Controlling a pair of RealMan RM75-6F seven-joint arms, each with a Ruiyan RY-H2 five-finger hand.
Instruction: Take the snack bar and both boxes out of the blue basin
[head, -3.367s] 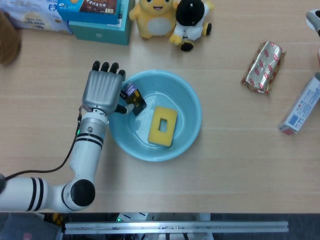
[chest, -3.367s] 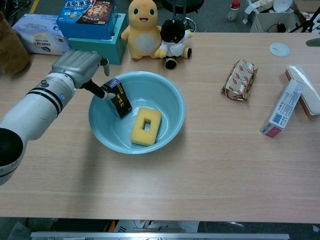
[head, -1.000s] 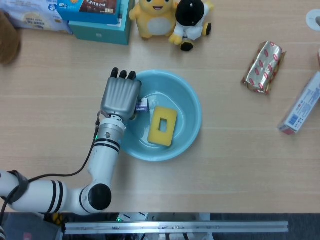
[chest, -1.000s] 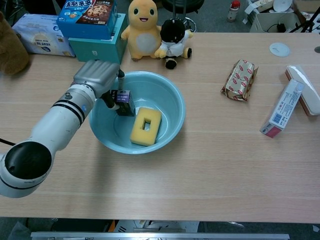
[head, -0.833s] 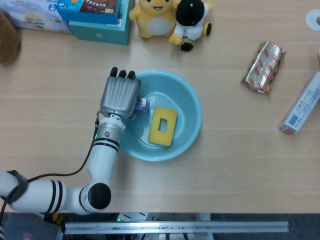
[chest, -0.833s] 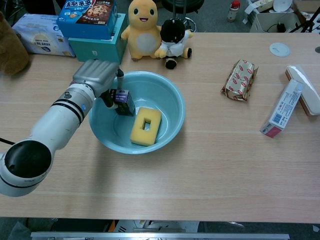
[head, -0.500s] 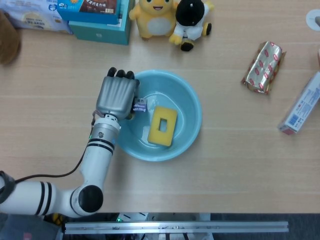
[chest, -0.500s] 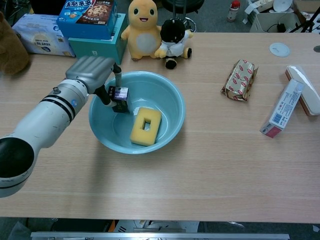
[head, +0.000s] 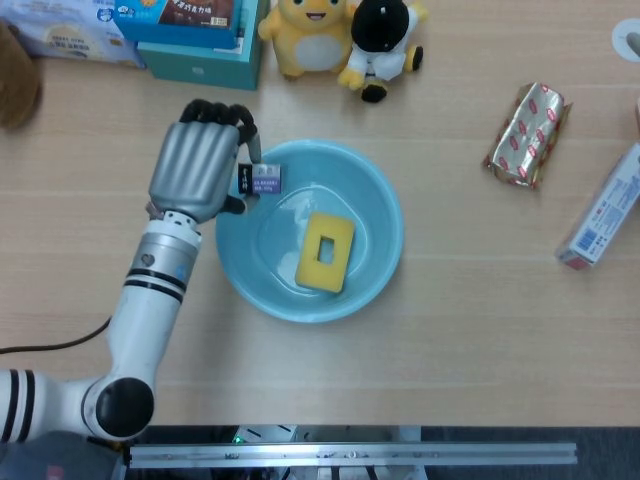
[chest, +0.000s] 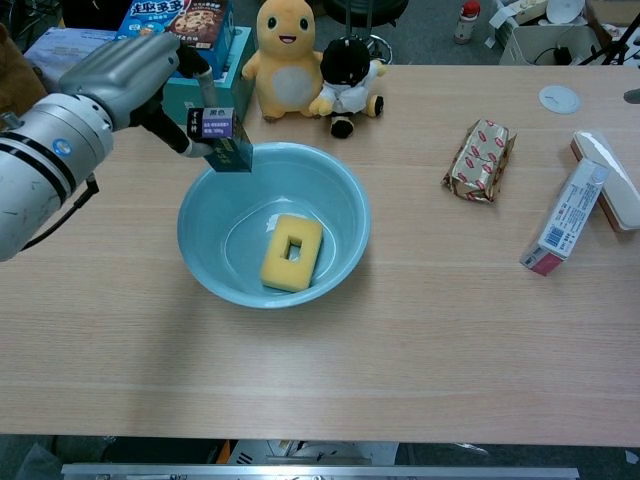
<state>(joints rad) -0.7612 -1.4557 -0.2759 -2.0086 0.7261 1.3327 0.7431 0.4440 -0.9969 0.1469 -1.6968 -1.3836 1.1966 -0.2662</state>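
Observation:
My left hand holds a small dark box raised above the left rim of the blue basin. A yellow sponge with a rectangular hole lies flat on the basin floor. A snack bar in a gold and red wrapper lies on the table to the right, outside the basin. Only a fingertip of my right hand shows, at the right edge of both views.
Two plush toys and a stack of boxes stand behind the basin. A long white and blue carton lies at the right edge of the table.
My left hand has lifted the dark box up out of the basin and carried it toward the left rim. The yellow sponge has not moved.

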